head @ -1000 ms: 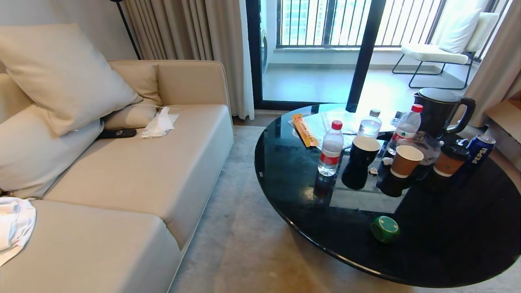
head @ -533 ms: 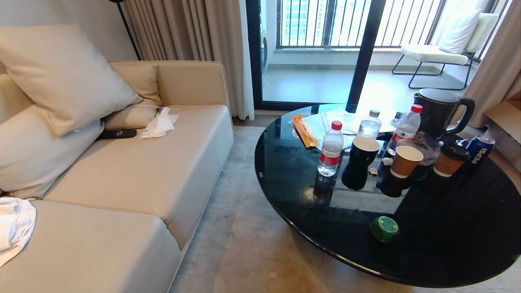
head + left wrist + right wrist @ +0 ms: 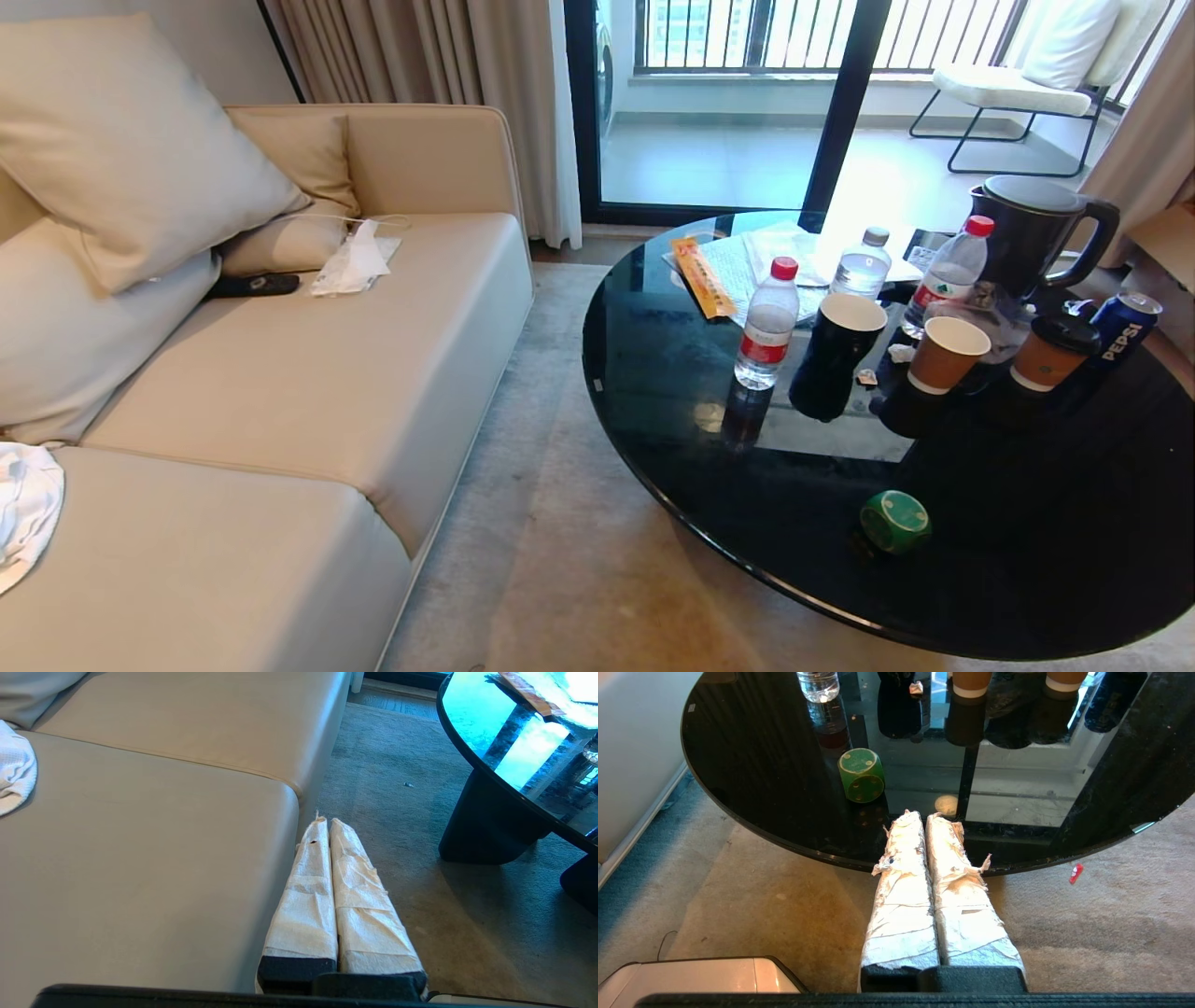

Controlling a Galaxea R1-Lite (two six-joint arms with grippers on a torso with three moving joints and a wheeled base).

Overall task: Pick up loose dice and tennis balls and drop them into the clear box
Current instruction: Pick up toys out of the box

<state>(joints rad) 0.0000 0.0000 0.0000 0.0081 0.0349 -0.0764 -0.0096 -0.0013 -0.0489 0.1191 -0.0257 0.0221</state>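
Observation:
A green die with pale dots sits near the front edge of the round black glass table; the right wrist view shows the die too. My right gripper is shut and empty, hovering at the table's near rim, just right of the die and short of it. My left gripper is shut and empty, held low over the carpet beside the sofa's front edge. Neither arm appears in the head view. No tennis balls and no clear box are in view.
On the table stand water bottles, a black cup, paper cups, a dark kettle and a Pepsi can. A beige sofa fills the left. The table's dark legs rest on the carpet.
The whole head view has shifted: the camera has tilted down a little, so sofa and table sit higher and nearer in the picture. The die and the other things on the table stay in place.

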